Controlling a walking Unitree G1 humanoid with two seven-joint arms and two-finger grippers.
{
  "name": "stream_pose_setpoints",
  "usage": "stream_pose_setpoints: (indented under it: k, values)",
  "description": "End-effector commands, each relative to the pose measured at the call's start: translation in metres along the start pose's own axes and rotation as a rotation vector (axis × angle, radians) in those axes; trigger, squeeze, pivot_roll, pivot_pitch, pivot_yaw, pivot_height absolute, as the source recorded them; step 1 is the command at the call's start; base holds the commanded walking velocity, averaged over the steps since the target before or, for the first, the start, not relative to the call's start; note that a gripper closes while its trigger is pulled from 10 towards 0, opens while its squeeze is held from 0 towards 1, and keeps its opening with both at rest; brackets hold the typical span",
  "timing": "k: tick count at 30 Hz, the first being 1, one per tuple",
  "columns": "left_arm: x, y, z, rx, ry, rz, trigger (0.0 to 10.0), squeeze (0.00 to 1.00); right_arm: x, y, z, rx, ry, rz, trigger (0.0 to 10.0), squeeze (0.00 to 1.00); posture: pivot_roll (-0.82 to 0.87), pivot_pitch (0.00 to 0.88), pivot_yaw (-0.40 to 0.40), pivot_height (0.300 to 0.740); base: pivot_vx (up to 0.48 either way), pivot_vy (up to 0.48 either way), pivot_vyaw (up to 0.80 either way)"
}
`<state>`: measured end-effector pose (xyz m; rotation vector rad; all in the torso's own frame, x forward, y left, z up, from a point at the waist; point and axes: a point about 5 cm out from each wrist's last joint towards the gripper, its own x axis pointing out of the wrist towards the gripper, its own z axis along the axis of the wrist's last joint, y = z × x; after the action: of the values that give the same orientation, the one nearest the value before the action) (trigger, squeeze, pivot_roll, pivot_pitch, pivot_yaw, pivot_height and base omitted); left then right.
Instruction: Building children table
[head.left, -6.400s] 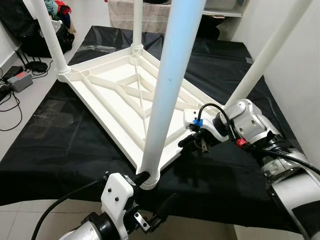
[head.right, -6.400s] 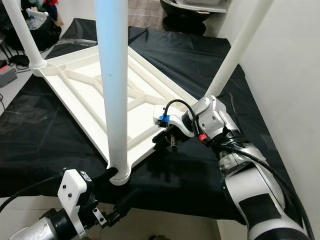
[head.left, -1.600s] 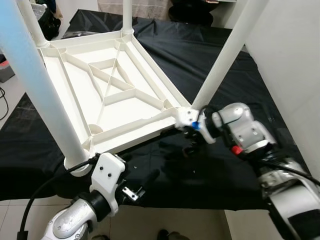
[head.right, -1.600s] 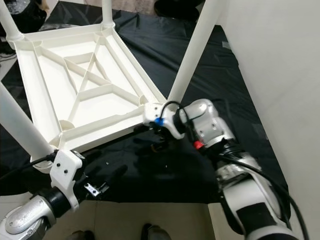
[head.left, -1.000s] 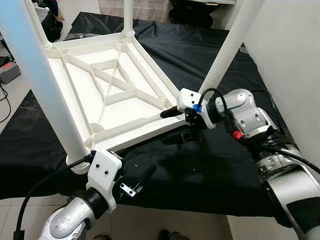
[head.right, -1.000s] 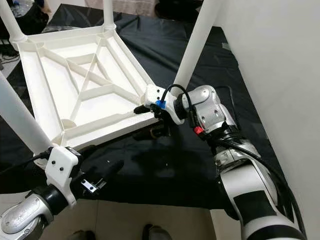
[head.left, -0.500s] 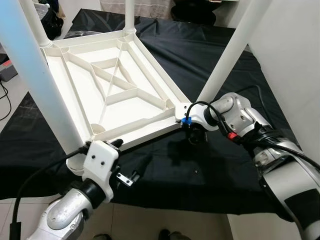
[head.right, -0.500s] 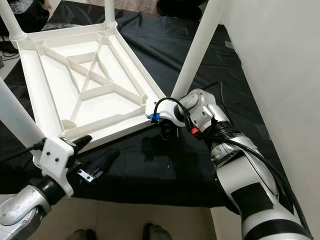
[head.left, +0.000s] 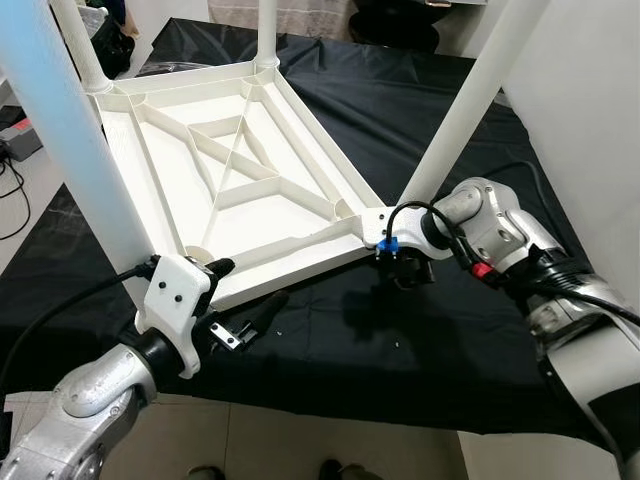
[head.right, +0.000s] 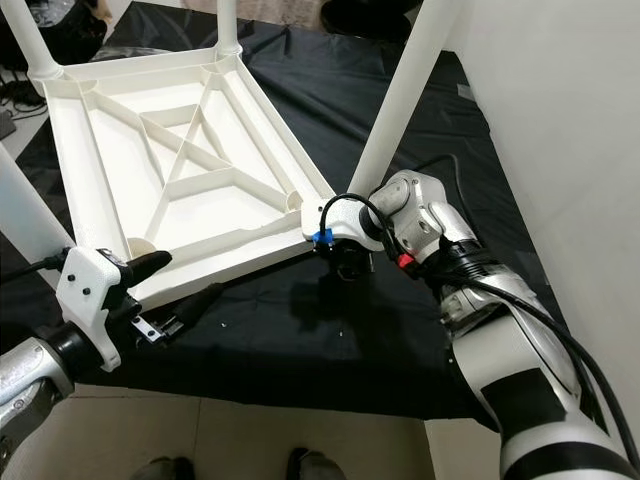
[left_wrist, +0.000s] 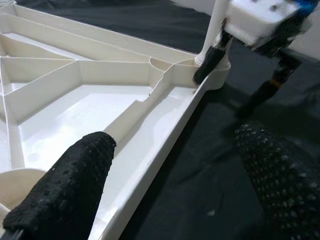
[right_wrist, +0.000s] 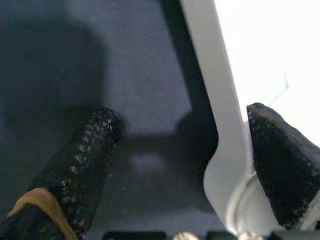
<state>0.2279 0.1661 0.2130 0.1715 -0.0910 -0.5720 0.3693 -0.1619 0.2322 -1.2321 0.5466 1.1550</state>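
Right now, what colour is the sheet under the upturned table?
Black sheet, plain; clearest in the left eye view.

Head stereo pair looks forward and down from above, mid range, both eyes sharing the overturned white plastic ribbed table (head.left: 240, 190) on the black floor sheet (head.left: 420, 350). Left wrist camera looks close along its hand (left_wrist: 170, 180) down the table's near rim. Right wrist camera sits very close, facing down at rim and sheet.

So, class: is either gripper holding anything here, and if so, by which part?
Nothing is clamped. The left gripper straddles the upturned table's near rim, fingers open. The right gripper straddles the rim by a corner leg, also open.
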Motion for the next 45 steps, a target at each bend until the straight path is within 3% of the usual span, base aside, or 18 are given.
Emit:
stream_pose_setpoints:
  k: [1,13,20,21,25,26,41,45]
  values:
    - [-0.011,0.028,0.017,0.077,-0.034,0.109,10.0,0.0,-0.005,0.03,-0.047,0.107,0.13,0.166,10.0,0.0,-0.03,0.227,-0.127,0.74,0.0,0.0,0.0]
    - [-0.004,0.014,0.022,0.057,-0.071,0.052,10.0,0.0,-0.002,0.048,-0.046,0.075,0.126,0.251,10.0,0.0,-0.02,0.222,-0.129,0.74,0.0,0.0,0.0]
    - [-0.001,0.009,0.022,0.042,-0.079,0.028,10.0,0.0,0.009,0.061,-0.042,0.048,0.142,0.269,10.0,0.0,-0.02,0.218,-0.135,0.74,0.0,0.0,0.0]
    - [0.0,0.007,0.022,0.038,-0.08,0.025,10.0,0.0,0.012,0.065,-0.042,0.05,0.148,0.269,4.6,0.0,-0.02,0.218,-0.135,0.74,0.0,0.0,0.0]
    - [0.0,0.006,0.022,0.036,-0.08,0.023,10.0,0.0,0.014,0.066,-0.042,0.051,0.152,0.269,4.6,0.0,-0.02,0.217,-0.135,0.74,0.0,0.0,0.0]
    - [0.001,0.004,0.022,0.032,-0.082,0.019,10.0,0.0,0.015,0.068,-0.043,0.052,0.16,0.27,0.0,0.0,-0.02,0.217,-0.136,0.74,0.0,0.0,0.0]
    - [0.002,-0.003,0.024,0.012,-0.097,0.01,10.0,0.0,0.002,0.065,-0.058,0.084,0.228,0.239,0.0,0.0,-0.02,0.228,-0.144,0.74,0.0,0.0,0.0]
    - [0.003,-0.004,0.025,0.01,-0.104,0.013,10.0,0.0,-0.001,0.076,-0.066,0.12,0.261,0.253,0.0,0.0,-0.02,0.23,-0.143,0.74,0.0,0.0,0.0]
